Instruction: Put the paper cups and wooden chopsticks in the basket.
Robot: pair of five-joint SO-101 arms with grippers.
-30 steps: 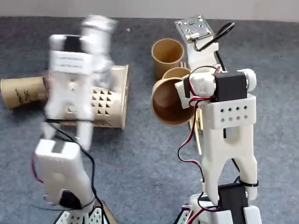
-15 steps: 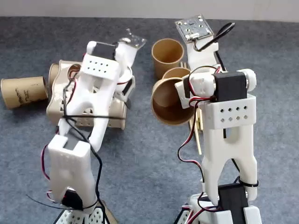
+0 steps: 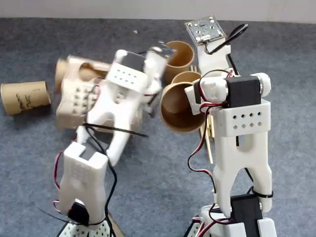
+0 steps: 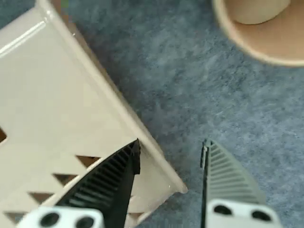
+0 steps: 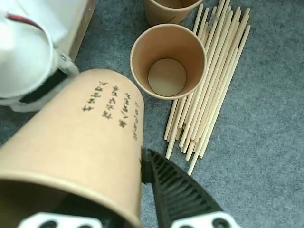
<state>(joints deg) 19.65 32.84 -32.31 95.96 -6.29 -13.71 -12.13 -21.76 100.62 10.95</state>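
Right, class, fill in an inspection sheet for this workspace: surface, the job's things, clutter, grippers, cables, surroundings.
Surface: grey cloth.
Job's things: basket tipped over; one paper cup on its side left of it; two upright cups; chopsticks bundled flat beside them.
Clutter: nothing seen.
Grippers: left gripper open at the basket's rim; right gripper shut on a held cup.
Cables: thin wires hang in loops.
Surroundings: pale band beyond the cloth's far edge.
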